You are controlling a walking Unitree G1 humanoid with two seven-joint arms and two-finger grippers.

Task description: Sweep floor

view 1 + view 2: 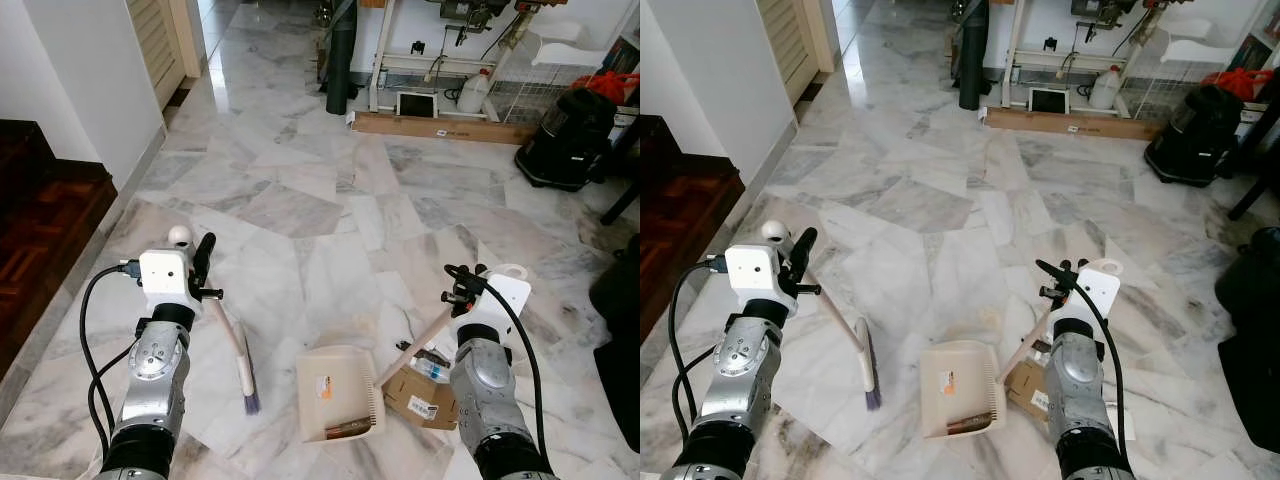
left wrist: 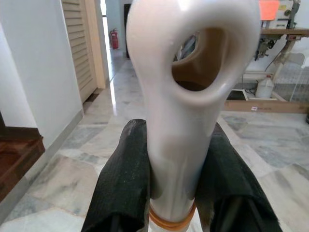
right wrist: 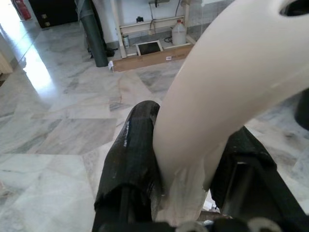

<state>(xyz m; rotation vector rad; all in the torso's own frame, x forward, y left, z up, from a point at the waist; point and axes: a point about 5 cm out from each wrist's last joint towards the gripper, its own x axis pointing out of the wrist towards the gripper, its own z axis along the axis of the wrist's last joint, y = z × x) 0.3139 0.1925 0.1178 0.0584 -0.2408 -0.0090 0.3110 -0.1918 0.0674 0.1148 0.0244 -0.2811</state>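
My left gripper [image 1: 203, 262] is shut on the pale handle [image 1: 232, 345] of a small broom, whose purple-tipped bristles [image 1: 249, 402] rest on the marble floor. In the left wrist view its black fingers [image 2: 123, 179] clamp the looped handle end [image 2: 188, 58]. My right gripper [image 1: 462, 285] is shut on the cream dustpan's long handle [image 1: 420, 342]. The dustpan [image 1: 335, 385] lies flat on the floor between the arms, with a brown scrap [image 1: 348, 430] at its near lip. A piece of cardboard [image 1: 420, 400] and small litter [image 1: 428, 360] lie just right of the pan.
A dark wooden step [image 1: 40, 230] and a white wall corner [image 1: 90, 90] are on the left. A black vacuum cleaner [image 1: 565, 140], a long cardboard box [image 1: 440, 127], a black cylinder [image 1: 341, 60] and a white jug [image 1: 473, 93] stand at the back. A dark object [image 1: 618, 330] is at the right edge.
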